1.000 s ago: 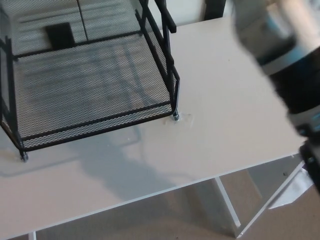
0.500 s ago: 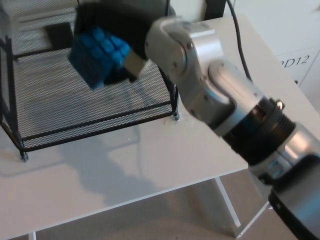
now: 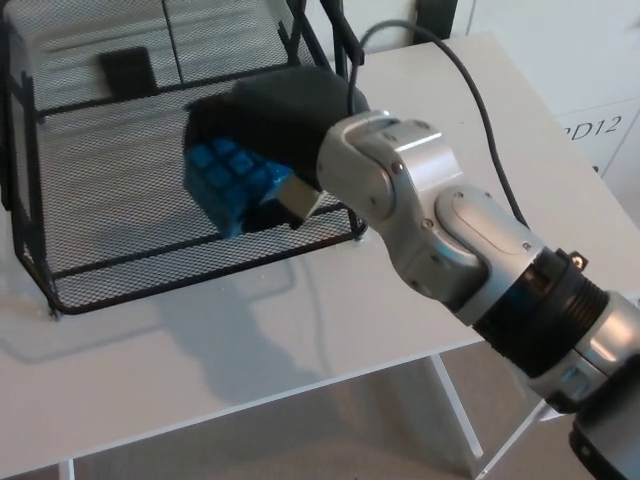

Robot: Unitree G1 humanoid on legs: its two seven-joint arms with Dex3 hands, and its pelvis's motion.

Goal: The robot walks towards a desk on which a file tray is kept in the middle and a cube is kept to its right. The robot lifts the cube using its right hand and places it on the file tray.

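Note:
A blue cube [image 3: 232, 182] with a studded face sits in my right hand [image 3: 270, 125], which is opening around it. Hand and cube hover over the front right part of the black wire-mesh file tray [image 3: 110, 215], just above its mesh floor. I cannot tell whether the cube touches the mesh. My silver and black right arm [image 3: 450, 250] reaches in from the lower right across the white desk [image 3: 250, 350]. My left hand does not show.
The tray's black upright posts [image 3: 335, 40] stand beside my wrist. A black cable [image 3: 480, 90] loops from my arm over the desk. The desk's front edge [image 3: 300, 385] runs along the bottom, with floor beyond. A dark object [image 3: 125, 68] lies behind the tray.
My right arm swung in from the right with the blue cube, then moved it lower and slightly right over the tray. The tray shifted a little.

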